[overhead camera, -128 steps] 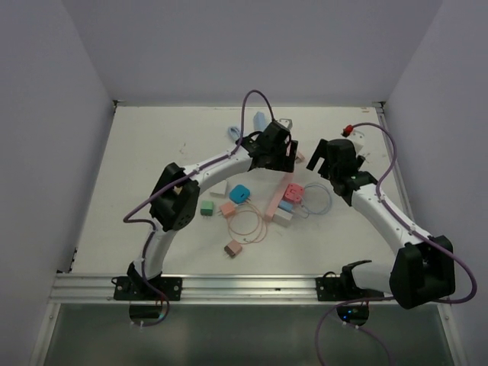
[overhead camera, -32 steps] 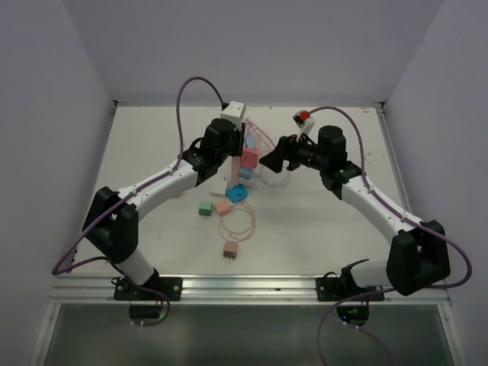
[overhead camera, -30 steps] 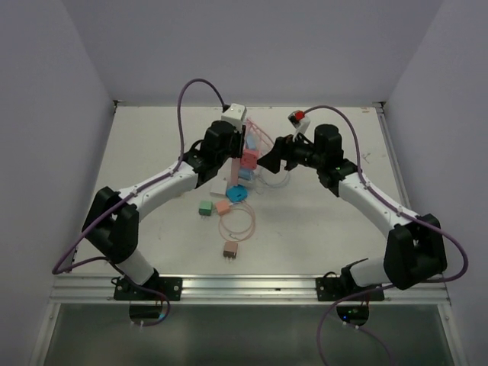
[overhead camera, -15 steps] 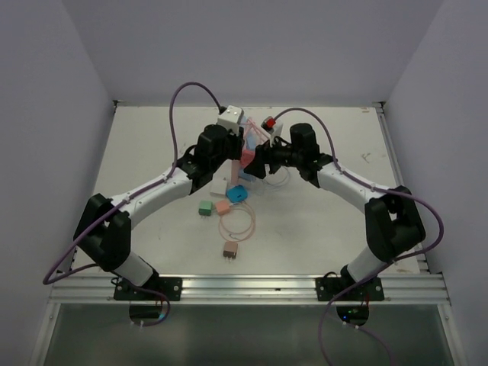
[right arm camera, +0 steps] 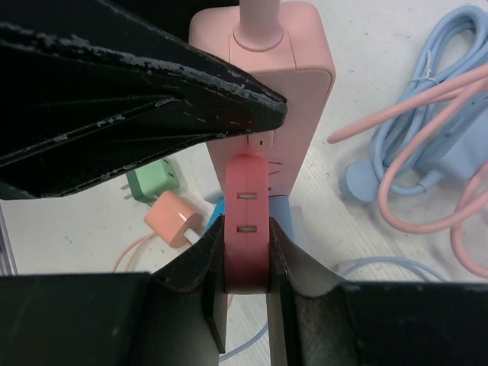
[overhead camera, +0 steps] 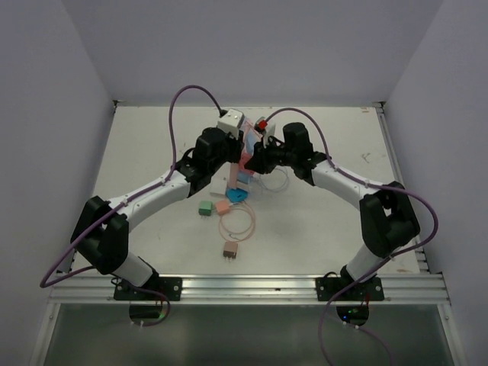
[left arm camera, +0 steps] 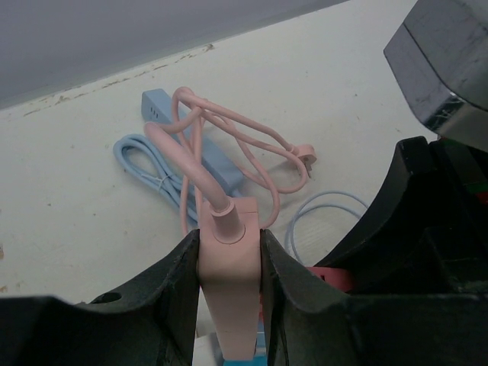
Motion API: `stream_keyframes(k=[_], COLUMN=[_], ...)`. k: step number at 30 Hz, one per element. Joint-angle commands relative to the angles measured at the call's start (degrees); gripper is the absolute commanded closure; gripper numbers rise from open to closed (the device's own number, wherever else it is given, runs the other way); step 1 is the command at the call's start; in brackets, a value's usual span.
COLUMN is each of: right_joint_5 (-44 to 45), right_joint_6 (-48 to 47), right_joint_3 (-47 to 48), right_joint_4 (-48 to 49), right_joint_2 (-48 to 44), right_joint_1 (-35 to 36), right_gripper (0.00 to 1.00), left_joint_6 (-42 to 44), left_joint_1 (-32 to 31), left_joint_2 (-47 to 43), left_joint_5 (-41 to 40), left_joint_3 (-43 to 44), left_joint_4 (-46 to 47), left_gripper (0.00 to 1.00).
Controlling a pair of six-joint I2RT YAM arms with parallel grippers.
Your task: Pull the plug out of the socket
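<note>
**Both claws on the strip, plug not out**

My left claw [left arm camera: 230, 255] was clamped on the cord end of the pink power strip [right arm camera: 267, 53], holding it on end over the tabletop [overhead camera: 137, 145]. My right claw [right arm camera: 245, 259] was closed tight on the red plug [right arm camera: 245, 191], which sat seated in the strip's face. Below lay a green plug [right arm camera: 155, 185], a peach plug [right arm camera: 174, 219] and a blue power strip [left arm camera: 200, 149].
</note>
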Motion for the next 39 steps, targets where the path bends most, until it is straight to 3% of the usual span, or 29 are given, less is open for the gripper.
stream_keyframes(k=[1,17,22,31,39], right_joint_5=[2.97,14.75,14.58,9.06,-1.32], right_joint_6=[-3.56,-2.51,3.02,13.66,21.74], right_joint_3=[0.68,-3.54,-3.53,-16.70,-24.27], right_joint_4=[-3.83,-16.31,-18.15,-11.66,1.51], right_joint_2=[-4.14,-16.53,-18.90,-19.52,-12.07], right_joint_1=[0.05,0.14,0.05,0.05,0.05], right_gripper=[1.00,1.00,1.00,1.00,1.00], left_joint_6=[4.33,12.86,11.90,7.07,4.60], left_joint_1=[1.26,4.34,4.52,4.43,4.43], left_joint_2=[-3.33,0.01,-0.34,-1.92,-4.12], left_joint_5=[-3.47,-7.87,-7.61,-9.36,-7.70], left_joint_3=[1.18,4.17,5.22,7.95,7.25], left_joint_4=[12.97,15.43,15.17,11.22,9.81], left_gripper=[1.00,1.00,1.00,1.00,1.00])
